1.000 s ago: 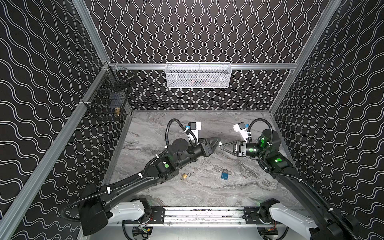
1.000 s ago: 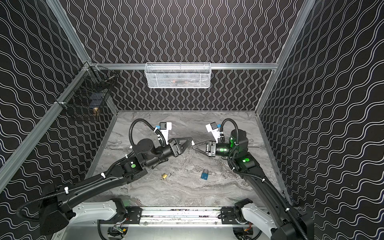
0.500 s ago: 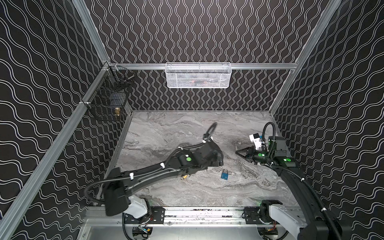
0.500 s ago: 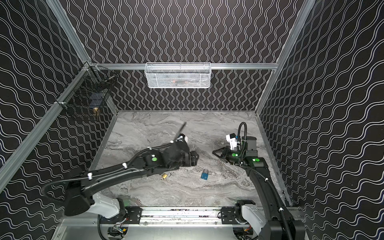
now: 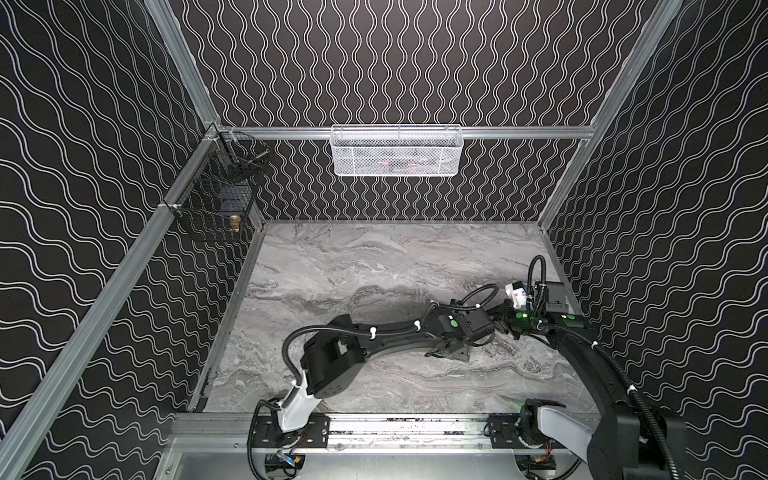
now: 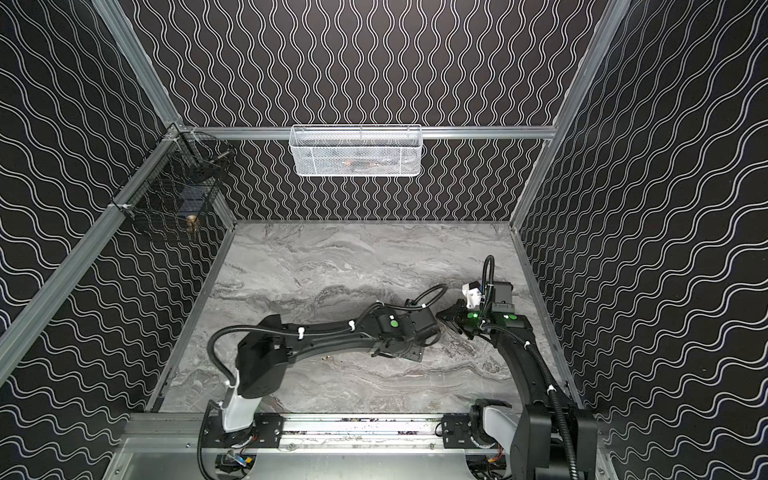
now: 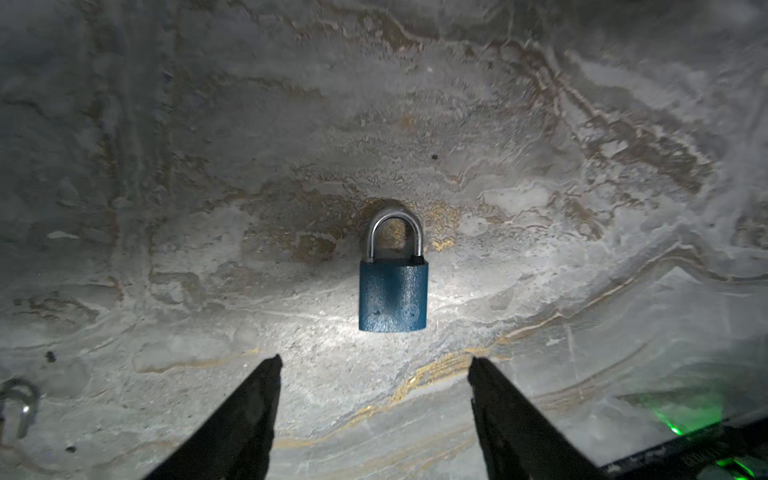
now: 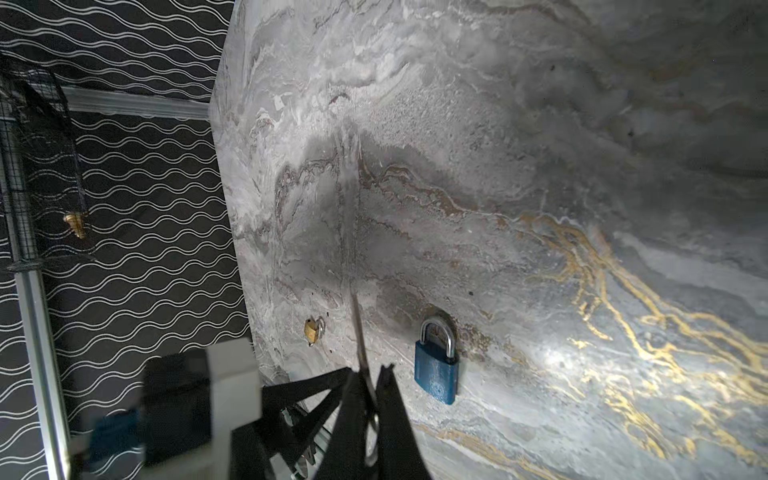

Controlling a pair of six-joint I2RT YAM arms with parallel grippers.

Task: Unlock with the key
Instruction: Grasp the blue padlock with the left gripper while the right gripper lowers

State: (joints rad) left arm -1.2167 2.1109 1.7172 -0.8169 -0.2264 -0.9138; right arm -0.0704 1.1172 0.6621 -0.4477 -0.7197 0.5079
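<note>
Padlock [image 7: 392,297] lies at 12 o'clock of your spread left gripper [image 7: 375,362]; seize it next. Your right gripper [image 8: 371,372] pinches the key [image 8: 358,328].

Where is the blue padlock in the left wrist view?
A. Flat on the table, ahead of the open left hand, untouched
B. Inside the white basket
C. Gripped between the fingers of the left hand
A: the blue padlock lies flat on the table, past the tips of the open left hand, with a clear gap between them.
</note>
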